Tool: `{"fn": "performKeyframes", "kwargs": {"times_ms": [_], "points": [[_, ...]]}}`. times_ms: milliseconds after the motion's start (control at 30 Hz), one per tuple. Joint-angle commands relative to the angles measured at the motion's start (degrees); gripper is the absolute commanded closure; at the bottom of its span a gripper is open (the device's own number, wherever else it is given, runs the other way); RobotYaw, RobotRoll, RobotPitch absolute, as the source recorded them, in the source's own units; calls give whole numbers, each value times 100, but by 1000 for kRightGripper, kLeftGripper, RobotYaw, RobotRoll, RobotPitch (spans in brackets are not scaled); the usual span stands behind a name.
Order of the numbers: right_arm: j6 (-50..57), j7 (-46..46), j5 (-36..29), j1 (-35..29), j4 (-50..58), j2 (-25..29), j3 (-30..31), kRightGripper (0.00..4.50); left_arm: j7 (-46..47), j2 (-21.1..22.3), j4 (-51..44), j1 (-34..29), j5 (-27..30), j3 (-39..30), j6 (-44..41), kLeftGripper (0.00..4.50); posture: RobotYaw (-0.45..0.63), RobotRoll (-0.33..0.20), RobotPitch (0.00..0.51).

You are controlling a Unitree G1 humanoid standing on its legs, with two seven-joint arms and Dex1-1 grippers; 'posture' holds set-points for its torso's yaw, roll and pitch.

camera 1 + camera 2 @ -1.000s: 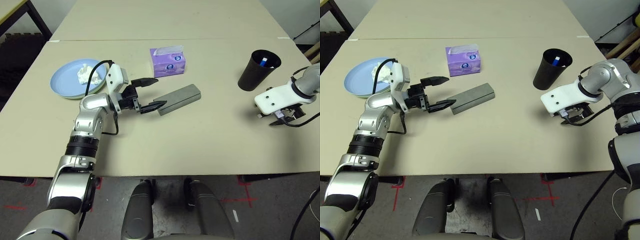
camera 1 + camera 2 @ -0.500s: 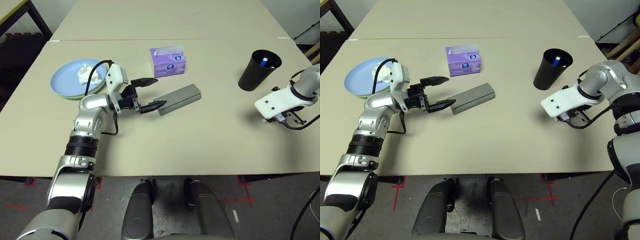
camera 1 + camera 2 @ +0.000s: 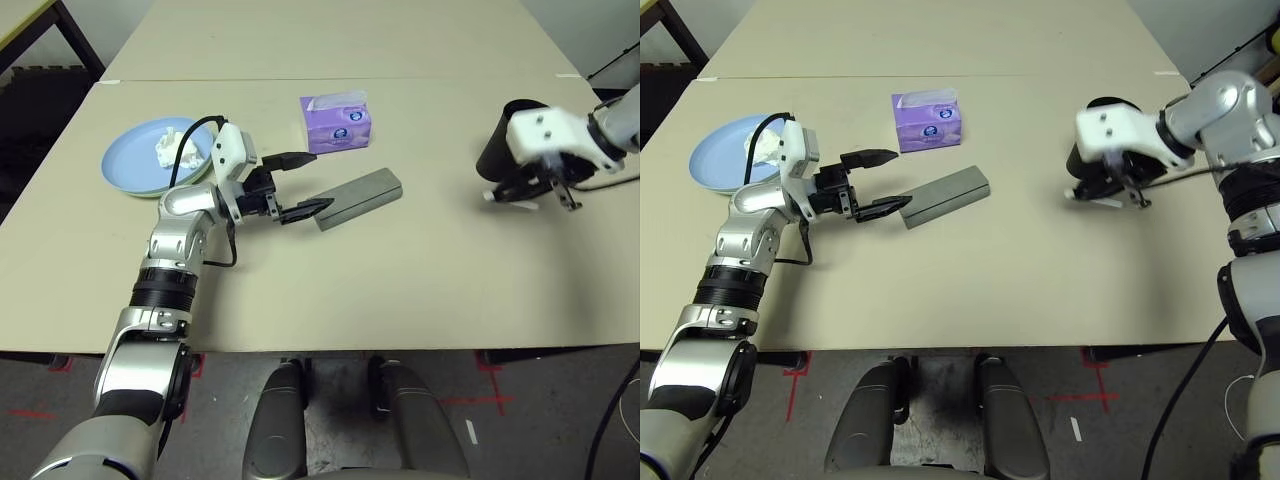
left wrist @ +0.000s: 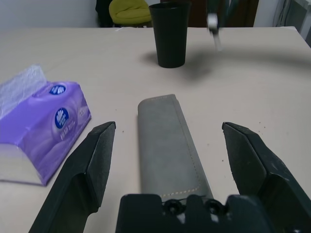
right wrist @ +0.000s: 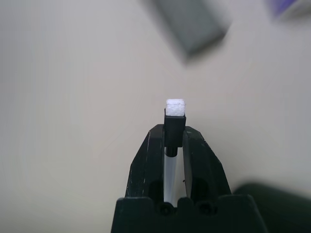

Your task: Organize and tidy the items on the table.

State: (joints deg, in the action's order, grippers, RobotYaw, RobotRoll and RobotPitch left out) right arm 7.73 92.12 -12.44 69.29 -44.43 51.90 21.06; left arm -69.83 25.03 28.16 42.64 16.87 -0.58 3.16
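Pinching a thin white-tipped pen [image 5: 175, 108] shut beside the cup [image 4: 170, 33], presumably to drop it in, the right gripper [image 3: 1102, 192] contrasts with the left gripper [image 3: 296, 185], jaws wide, held above the table short of the case [image 3: 358, 198].

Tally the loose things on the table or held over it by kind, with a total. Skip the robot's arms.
Blue plate: 1
Crumpled white tissue: 1
Purple tissue box: 1
Grey case: 1
Black cup: 1
White-tipped pen, held in the right gripper: 1
Blue-ended pen, in the cup: 1
Total: 7
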Motion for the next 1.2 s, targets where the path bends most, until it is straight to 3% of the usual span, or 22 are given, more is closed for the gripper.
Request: {"fn": "performKeyframes", "kwargs": {"times_ms": [33, 233, 333, 433, 667, 800, 1200], "points": [[957, -258, -611, -143, 316, -141, -922, 4118, -65, -40, 95, 93, -17, 76, 85, 0, 96, 0, 207], [1535, -2204, -1439, -1503, 1837, -833, -2676, 4118, -129, -28, 187, 140, -24, 84, 124, 0, 81, 0, 203], [1122, -3599, -1657, -1959, 2376, -1443, -3614, 4118, -158, -29, 226, 159, -38, 102, 141, 0, 75, 0, 202], [727, -4445, -1586, -2149, 2627, -1775, -4053, 4118, -179, -31, 274, 187, -45, 112, 158, 0, 69, 0, 201], [-743, -5600, -968, -2228, 2521, -2031, -4245, 4118, -210, -46, 394, 247, -60, 143, 217, 0, 65, 0, 199], [-1014, -6258, -707, -2324, 2411, -2018, -4299, 4118, -206, -43, 407, 229, -50, 146, 247, 0, 66, 0, 200], [518, -7101, -448, -3451, 3329, -2081, -3802, 4118, -251, -24, 420, 226, -44, 159, 234, 0, 58, 0, 203]]}}
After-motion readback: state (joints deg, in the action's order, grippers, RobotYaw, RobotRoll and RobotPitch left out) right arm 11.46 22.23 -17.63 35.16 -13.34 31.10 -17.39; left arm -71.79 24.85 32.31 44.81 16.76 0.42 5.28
